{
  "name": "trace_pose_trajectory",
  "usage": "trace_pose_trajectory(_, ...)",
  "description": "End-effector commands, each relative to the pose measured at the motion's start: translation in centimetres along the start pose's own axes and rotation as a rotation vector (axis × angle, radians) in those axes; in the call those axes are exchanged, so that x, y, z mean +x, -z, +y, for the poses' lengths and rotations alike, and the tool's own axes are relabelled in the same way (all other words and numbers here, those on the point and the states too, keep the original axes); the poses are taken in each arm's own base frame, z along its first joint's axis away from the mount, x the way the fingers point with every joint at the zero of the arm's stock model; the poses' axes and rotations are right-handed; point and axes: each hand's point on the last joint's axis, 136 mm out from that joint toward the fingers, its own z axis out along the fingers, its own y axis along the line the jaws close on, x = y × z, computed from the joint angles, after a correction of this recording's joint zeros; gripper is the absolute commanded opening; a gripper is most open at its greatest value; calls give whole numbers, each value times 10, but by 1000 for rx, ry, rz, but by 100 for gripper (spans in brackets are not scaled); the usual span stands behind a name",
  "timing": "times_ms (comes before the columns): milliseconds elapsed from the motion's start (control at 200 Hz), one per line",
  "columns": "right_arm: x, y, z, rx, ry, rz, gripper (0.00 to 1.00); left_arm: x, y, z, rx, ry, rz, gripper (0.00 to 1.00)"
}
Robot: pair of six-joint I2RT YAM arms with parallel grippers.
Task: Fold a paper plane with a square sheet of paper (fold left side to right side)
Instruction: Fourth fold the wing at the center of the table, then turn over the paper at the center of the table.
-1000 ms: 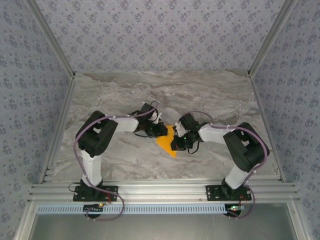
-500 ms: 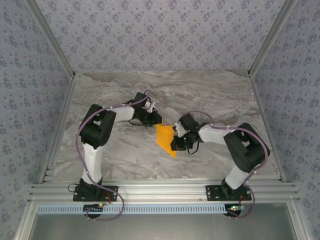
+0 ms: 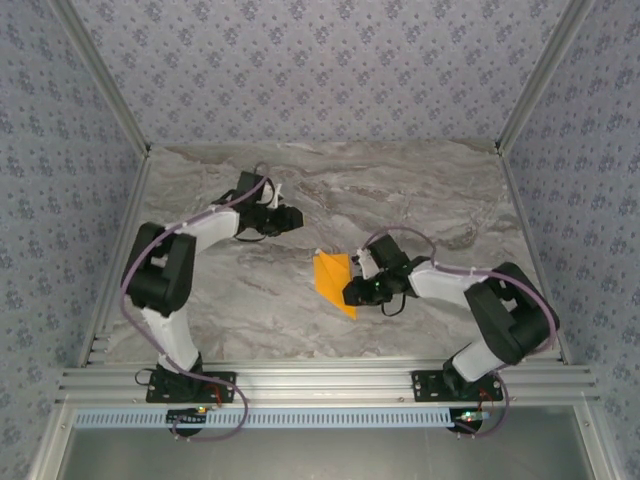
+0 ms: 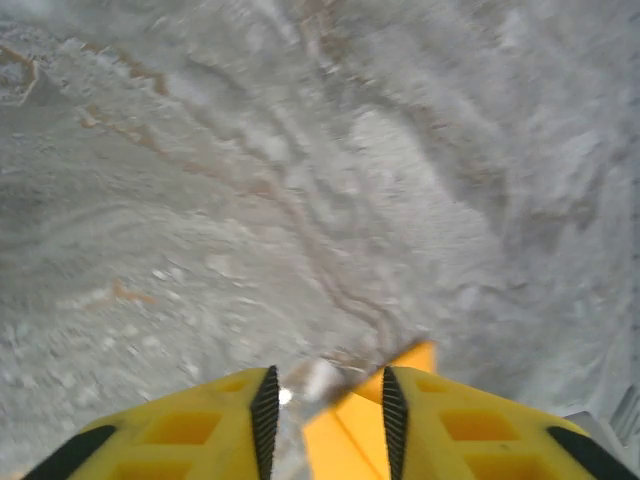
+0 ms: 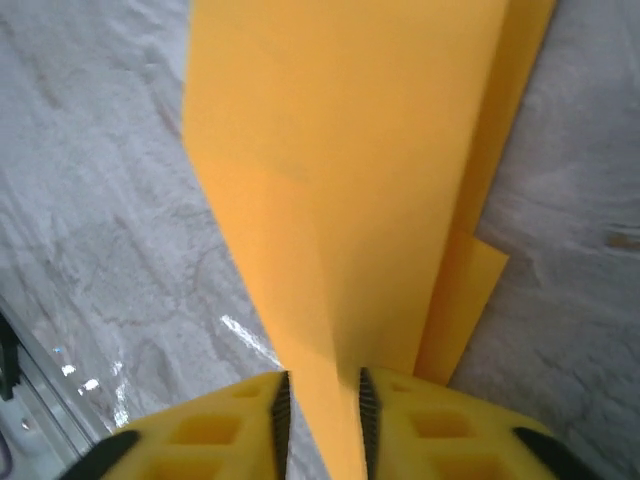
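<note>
Here the marble table (image 3: 200,300) carries the folded orange paper (image 3: 332,278) just right of the frame's middle. The right claw (image 3: 351,293) sits at the paper's right edge, the sheet running between its narrowly parted fingers (image 5: 440,432), though I cannot tell whether they pinch it. The left claw (image 3: 295,218), up and to the left and well apart from the paper, is spread and empty.

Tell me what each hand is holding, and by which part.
Left hand: nothing, jaws apart. Right hand: the folded orange paper stands between its jaws by its right edge; whether it is pinched cannot be told.
</note>
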Motion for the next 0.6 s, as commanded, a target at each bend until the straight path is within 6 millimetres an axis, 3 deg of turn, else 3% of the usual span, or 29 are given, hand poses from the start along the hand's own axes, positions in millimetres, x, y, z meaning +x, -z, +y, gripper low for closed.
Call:
trace_pose_trajectory(0,-28,29,11,10,66,-175,40,20,8,-23,52,13,-20,42)
trace_pose_trajectory(150,-40,66,11,60,98,-335,58,56,-6,-37,66,28,18,46)
trace_pose_trajectory(275,-38,88,6,100,92,-408,63,73,-23,-37,50,40,55,46)
trace_pose_trajectory(595,-23,100,-6,125,60,-430,65,93,-65,-44,77,41,149,44)
